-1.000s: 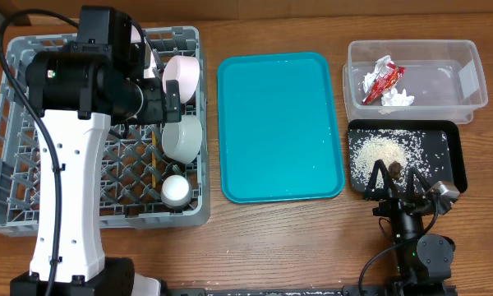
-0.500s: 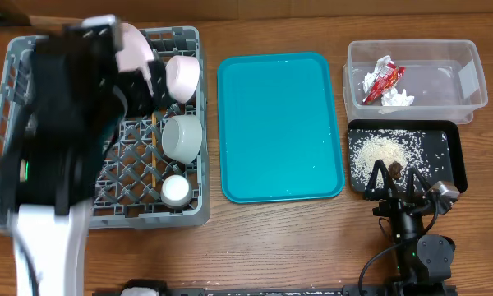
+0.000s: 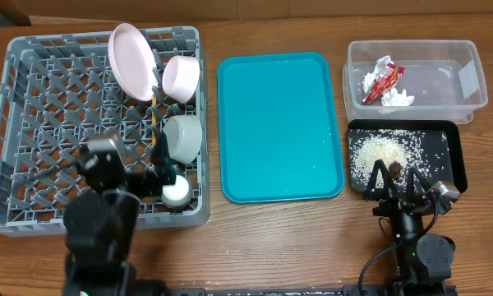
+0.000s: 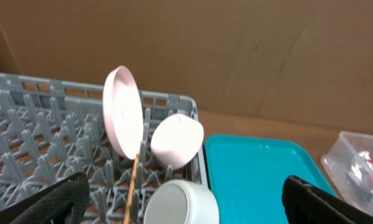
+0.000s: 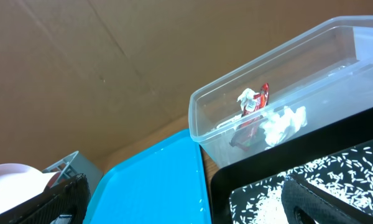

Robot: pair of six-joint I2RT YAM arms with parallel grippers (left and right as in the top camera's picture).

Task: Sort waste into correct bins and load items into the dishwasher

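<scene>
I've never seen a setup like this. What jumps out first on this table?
The bright teal tray in the middle, bare, catches the eye first. Left of it, a big grey dish rack holds a white plate on edge, two bowls and a cup. At right, a clear tub holds a red wrapper, above a black tray with scattered rice.

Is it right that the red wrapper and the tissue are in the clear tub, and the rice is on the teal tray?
Not quite. The rice lies in the black tray, not on the teal tray, which holds nothing, as the overhead view shows. The red wrapper and the tissue are indeed in the clear tub.
</scene>
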